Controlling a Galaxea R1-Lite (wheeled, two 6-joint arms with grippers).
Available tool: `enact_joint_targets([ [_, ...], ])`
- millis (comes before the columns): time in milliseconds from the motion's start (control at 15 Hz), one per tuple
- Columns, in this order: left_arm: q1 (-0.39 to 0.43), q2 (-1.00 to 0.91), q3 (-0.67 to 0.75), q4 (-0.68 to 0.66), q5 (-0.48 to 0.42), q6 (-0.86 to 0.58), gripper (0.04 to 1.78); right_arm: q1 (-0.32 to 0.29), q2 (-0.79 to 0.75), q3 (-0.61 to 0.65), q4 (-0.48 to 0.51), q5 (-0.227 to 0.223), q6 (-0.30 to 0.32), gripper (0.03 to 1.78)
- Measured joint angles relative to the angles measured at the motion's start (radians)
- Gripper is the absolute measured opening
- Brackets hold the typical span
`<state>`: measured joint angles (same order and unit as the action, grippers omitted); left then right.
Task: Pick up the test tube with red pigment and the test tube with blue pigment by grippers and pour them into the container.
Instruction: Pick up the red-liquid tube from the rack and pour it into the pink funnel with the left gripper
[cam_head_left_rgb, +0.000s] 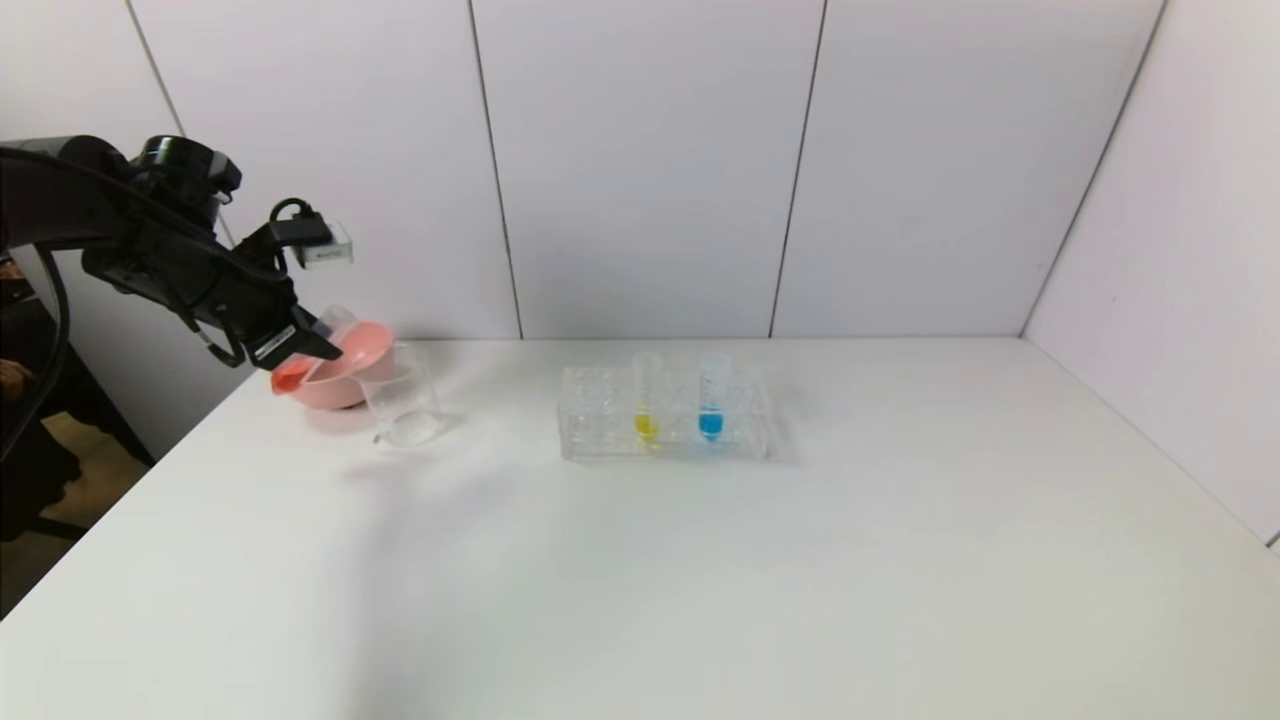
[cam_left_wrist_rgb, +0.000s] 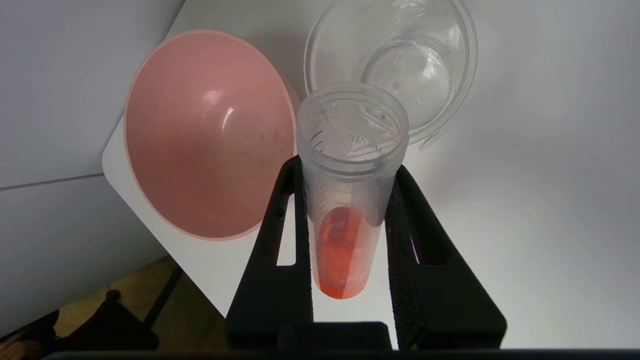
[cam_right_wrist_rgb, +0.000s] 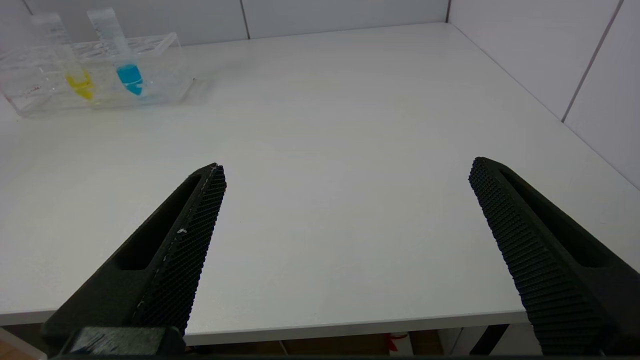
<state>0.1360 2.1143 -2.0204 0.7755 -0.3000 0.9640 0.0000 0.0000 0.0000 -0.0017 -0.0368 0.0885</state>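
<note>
Pinching the red tube (cam_left_wrist_rgb: 345, 220) between pressed pads, left gripper (cam_head_left_rgb: 300, 350) up beside the pink bowl (cam_head_left_rgb: 370, 345), tube lying tilted, mouth aimed toward the beaker (cam_head_left_rgb: 400, 395) just beyond, red liquid not yet poured. Beaker looking empty. Blue tube (cam_head_left_rgb: 712, 400) upright in the rack (cam_head_left_rgb: 600, 440) beside a yellow one (cam_head_left_rgb: 646, 400). Right gripper (cam_right_wrist_rgb: 345, 240) spread wide near the desk (cam_head_left_rgb: 900, 560) edge, nearer the blue tube.

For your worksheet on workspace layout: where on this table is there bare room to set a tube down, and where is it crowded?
Bare: the near table in front of the tube rack, and right of it toward the wall. Crowded: the far left corner, where the pink bowl, the container and the left pincer holding the red tube cluster.
</note>
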Motion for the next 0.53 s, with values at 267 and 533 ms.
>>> enact_joint_targets([
  [267,-0.039,0.003,-0.001,0.000,0.081,0.074,0.44,0.000,0.000,0.000,0.000,0.000,0.000,1.77],
  [533,-0.068,0.001,-0.006,0.000,0.141,0.141,0.44,0.000,0.000,0.000,0.000,0.000,0.000,1.77],
])
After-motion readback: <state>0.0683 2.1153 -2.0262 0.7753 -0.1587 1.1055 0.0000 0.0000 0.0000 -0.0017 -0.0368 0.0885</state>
